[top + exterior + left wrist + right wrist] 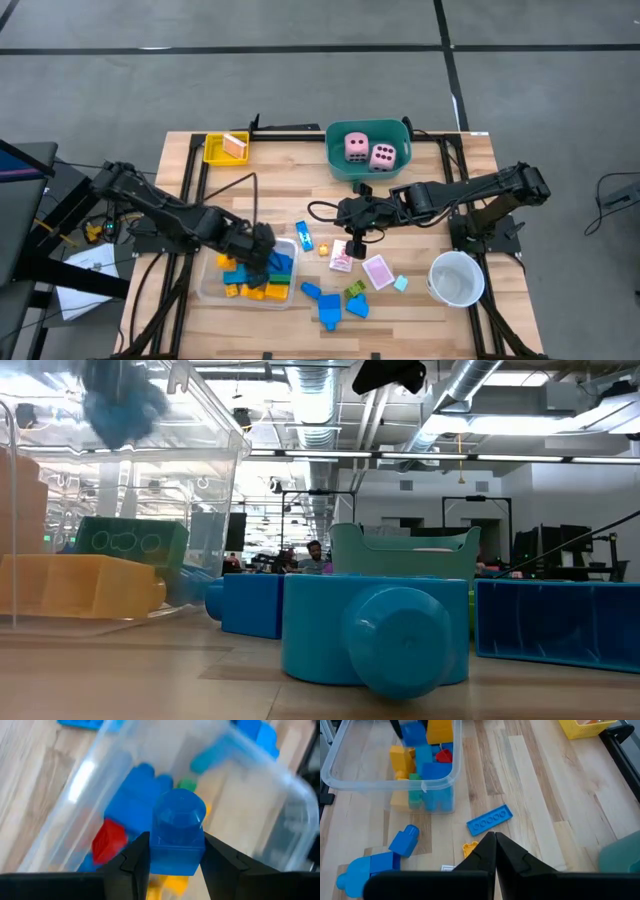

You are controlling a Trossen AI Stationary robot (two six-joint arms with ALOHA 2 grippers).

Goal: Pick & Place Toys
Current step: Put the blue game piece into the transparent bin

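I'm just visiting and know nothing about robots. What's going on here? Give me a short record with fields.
Left gripper: shut on a blue block, over the clear tray
Right gripper: shut, empty, above the loose toys at mid-table
Clear tray contents: blue, yellow, red and green blocks
Teal tub: two pink dice
Yellow tray: far left corner of the table, a card in it
White cup: near right side of the table
Loose on table: pink cards, blue blocks

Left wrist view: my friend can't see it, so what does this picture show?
The left gripper is shut on a blue block, holding it above a clear tray. Inside the tray lie more blocks: blue, red, yellow and green. The tray sits on a wooden table.
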